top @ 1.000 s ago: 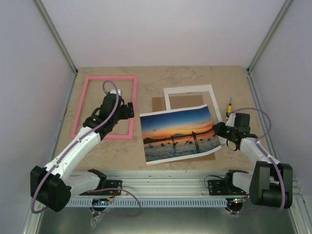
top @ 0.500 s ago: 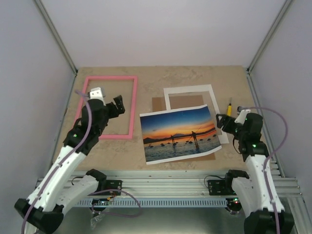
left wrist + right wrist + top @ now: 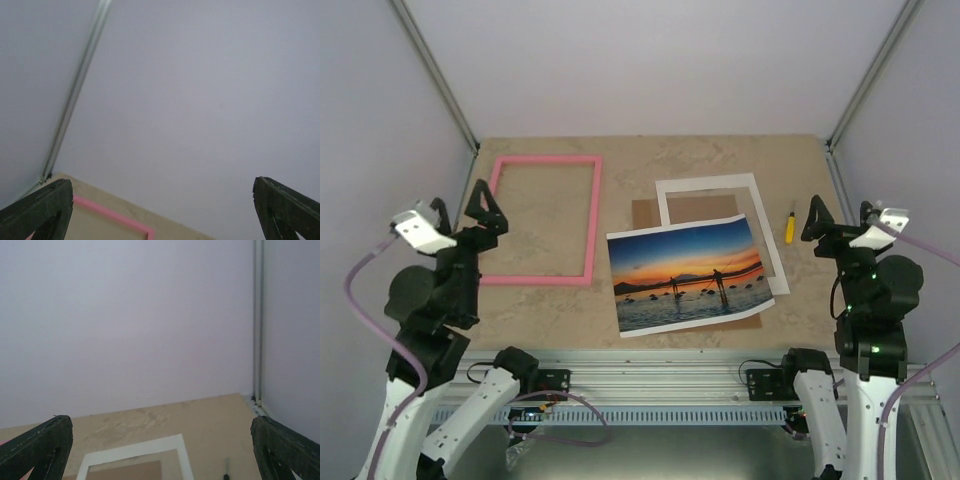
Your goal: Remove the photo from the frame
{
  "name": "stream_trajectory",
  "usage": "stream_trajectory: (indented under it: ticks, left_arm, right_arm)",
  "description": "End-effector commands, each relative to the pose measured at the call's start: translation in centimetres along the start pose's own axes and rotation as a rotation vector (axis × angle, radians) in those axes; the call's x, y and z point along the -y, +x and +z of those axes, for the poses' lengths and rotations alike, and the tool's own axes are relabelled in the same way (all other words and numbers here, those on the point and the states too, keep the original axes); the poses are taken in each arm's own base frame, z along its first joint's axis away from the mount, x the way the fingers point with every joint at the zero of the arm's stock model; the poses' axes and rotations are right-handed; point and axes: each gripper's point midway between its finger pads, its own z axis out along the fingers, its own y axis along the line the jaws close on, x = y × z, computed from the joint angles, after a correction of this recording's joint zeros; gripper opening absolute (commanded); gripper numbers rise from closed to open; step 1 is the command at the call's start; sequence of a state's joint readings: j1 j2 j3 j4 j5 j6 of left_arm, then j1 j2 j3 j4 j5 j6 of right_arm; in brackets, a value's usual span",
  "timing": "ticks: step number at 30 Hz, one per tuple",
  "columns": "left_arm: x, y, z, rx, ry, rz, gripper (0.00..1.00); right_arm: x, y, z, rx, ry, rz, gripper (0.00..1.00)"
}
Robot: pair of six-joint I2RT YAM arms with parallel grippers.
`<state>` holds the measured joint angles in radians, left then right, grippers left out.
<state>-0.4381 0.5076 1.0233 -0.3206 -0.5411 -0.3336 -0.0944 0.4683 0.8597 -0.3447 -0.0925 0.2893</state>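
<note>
the photo [image 3: 688, 275] rests on the board [image 3: 644, 214] — apart from the frame [image 3: 542, 222].

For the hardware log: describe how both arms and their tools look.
The left arm and right arm have white links, black joints, green lights and a lilac cable looping alongside. A white camera block sits on each wrist. The left tool and right tool each have two black tapering fingers.

The photo [image 3: 688, 275] hides most of the brown backing board [image 3: 645, 215].
</note>
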Motion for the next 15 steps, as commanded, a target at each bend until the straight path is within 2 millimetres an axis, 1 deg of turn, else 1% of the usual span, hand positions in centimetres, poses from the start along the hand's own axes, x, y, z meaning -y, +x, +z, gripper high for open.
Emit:
stream_trajectory:
  ticks: [1,3,5,9,15]
  left_arm:
    - [-2.2,-2.6,-1.3,0.134,-0.095,-0.005,1.00]
    - [-3.4,-2.4,-1.6,0.157,-0.147,-0.018,1.00]
    - [-4.0,-2.2,-1.9,0.170,-0.164,-0.031,1.00]
    - [-4.1,-1.8,-2.0,0.181,-0.153,-0.039,1.00]
    - [-4.1,-1.1,-1.6,0.166,-0.156,-0.037,1.00]
  right_arm:
    - [0.8,-2.1,-1.2,0.089,0.064,-0.071,0.98]
    - [0.6,-2.1,-1.4,0.103,0.051,-0.073,0.98]
    - [0.4,-2.0,-1.4,0.110,0.035,-0.073,0.98]
    - [0.0,-1.9,-1.2,0.112,0.007,-0.077,0.98]
    - [-0.1,-1.9,-0.8,0.115,-0.002,-0.080,0.98]
